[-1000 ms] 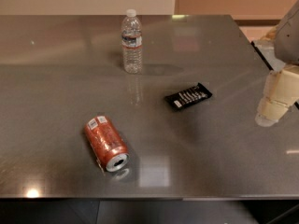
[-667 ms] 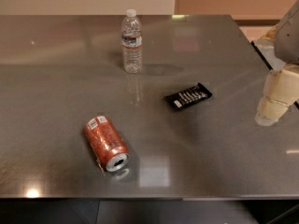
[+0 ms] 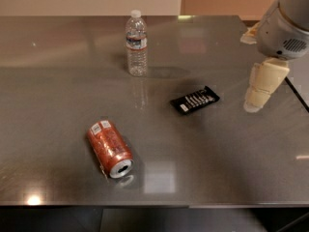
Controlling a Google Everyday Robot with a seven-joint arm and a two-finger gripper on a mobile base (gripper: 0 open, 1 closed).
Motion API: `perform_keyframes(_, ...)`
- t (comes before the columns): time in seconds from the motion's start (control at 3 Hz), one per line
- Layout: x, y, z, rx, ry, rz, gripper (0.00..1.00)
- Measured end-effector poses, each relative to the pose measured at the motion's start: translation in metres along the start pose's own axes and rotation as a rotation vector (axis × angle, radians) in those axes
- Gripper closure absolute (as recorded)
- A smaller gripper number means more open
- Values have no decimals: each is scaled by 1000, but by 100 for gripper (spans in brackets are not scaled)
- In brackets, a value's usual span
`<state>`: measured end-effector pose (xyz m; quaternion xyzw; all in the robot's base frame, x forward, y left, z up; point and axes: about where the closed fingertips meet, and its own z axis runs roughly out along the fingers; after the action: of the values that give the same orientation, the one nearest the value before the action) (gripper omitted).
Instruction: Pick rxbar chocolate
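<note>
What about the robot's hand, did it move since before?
Yes. The hand has shifted left, toward the rxbar chocolate, which stayed put on the table. It hovers right of the bar, not touching it.

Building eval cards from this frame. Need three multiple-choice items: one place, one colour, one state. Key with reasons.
1. The rxbar chocolate lies: A) left of the gripper, apart from it; B) in the gripper; C) on the floor.
2. The soda can is: A) blue; B) orange-red; C) green.
3. The water bottle is: A) lying down; B) lifted; C) upright.
Key: 1A, gripper hangs over the table at its right side, bar to its left; 2B, its body is orange-red; 3C, cap points up.
</note>
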<state>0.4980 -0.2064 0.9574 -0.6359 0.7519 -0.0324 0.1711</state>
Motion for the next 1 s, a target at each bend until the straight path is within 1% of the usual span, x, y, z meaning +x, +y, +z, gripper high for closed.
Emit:
perform_keyframes(0.33,-6,-31,29,-23,-31,-62,0)
perform_keyframes(0.67,-7,-56,61,-82,-57,-121,0)
perform_keyframes(1.0,-11,-62,86,-151,-91,-165,0)
